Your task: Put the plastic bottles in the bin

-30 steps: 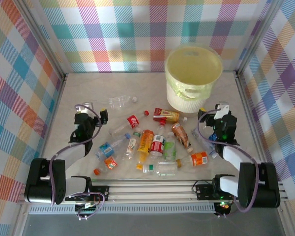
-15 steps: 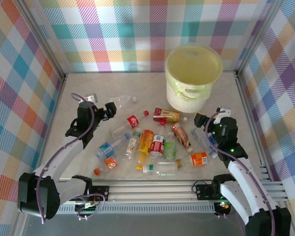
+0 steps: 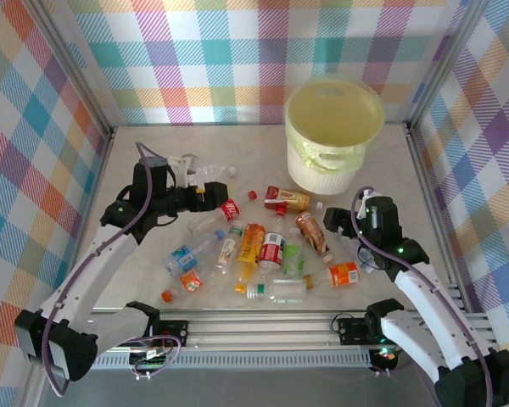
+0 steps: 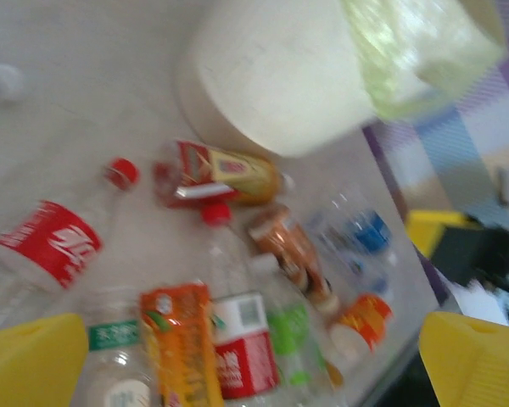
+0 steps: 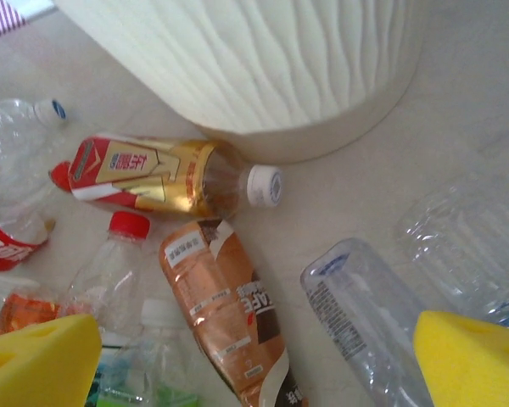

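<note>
The left gripper (image 3: 202, 192) stands wide open and holds nothing. In its wrist view the two yellow pads (image 4: 30, 365) sit at the bottom corners, and only loose bottles lie on the surface (image 3: 153, 148) between them. A second ago this arm was folded back near the left edge. It has since swung inward and forward, and now hovers just beside the red-labelled bottle (image 3: 226, 209) at the far left side of the pile.

The right gripper (image 3: 335, 222) is also open and empty, though its jaws may be starting to narrow. It has left the right edge and moved in over the right side of the pile. Its wrist view looks down on the brown bottle (image 5: 229, 314) and a clear bottle (image 5: 356, 309) just beside it. Which of the two it is after cannot be told.

The plastic bottles (image 3: 271, 250) lie scattered across the middle of the surface, and none appears to have shifted. The bin (image 3: 318, 174) stands toward the far right corner, beyond the red-and-gold bottle (image 3: 286, 198). No bottle can be seen inside it.

Both arms look to have gone from waiting to reaching, so the first picks seem close. All of the sorting is still to be done.
</note>
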Controlling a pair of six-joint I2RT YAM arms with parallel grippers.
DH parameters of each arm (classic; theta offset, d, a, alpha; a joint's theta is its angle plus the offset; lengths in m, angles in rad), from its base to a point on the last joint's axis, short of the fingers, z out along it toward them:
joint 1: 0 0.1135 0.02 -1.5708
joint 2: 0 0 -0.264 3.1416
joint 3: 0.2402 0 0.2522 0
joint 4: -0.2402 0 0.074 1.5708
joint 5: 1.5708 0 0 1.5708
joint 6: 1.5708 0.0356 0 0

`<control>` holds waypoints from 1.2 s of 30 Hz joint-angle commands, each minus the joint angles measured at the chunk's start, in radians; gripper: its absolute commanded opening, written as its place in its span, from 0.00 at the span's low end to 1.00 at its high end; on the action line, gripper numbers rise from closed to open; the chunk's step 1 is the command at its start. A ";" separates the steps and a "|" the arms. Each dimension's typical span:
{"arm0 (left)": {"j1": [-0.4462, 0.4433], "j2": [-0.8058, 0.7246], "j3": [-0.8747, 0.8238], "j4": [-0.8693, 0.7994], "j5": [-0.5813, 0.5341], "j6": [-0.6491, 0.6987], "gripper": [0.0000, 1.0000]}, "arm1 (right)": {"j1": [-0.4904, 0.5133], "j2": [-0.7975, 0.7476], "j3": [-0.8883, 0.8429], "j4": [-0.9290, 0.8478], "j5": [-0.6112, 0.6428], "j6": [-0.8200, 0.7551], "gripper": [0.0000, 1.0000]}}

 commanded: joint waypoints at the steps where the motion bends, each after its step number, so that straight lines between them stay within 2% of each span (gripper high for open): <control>1: -0.014 -0.034 0.025 -0.079 0.175 0.104 1.00 | 0.016 0.051 0.030 -0.048 -0.062 -0.021 0.91; 4: -0.017 -0.063 0.007 -0.065 0.194 0.141 1.00 | 0.045 0.102 0.044 -0.046 -0.071 -0.037 0.85; 11: -0.016 -0.166 -0.033 -0.029 0.132 0.163 1.00 | 0.106 0.219 0.100 -0.071 -0.025 -0.076 0.76; 15: -0.016 -0.172 -0.040 -0.044 0.131 0.163 1.00 | 0.119 0.307 0.134 -0.081 -0.039 -0.109 0.73; 20: -0.016 -0.185 -0.047 -0.040 0.128 0.155 1.00 | 0.146 0.395 0.163 -0.084 0.002 -0.138 0.69; 36: -0.016 -0.181 -0.054 -0.047 0.116 0.153 1.00 | 0.168 0.599 0.224 -0.023 -0.017 -0.173 0.71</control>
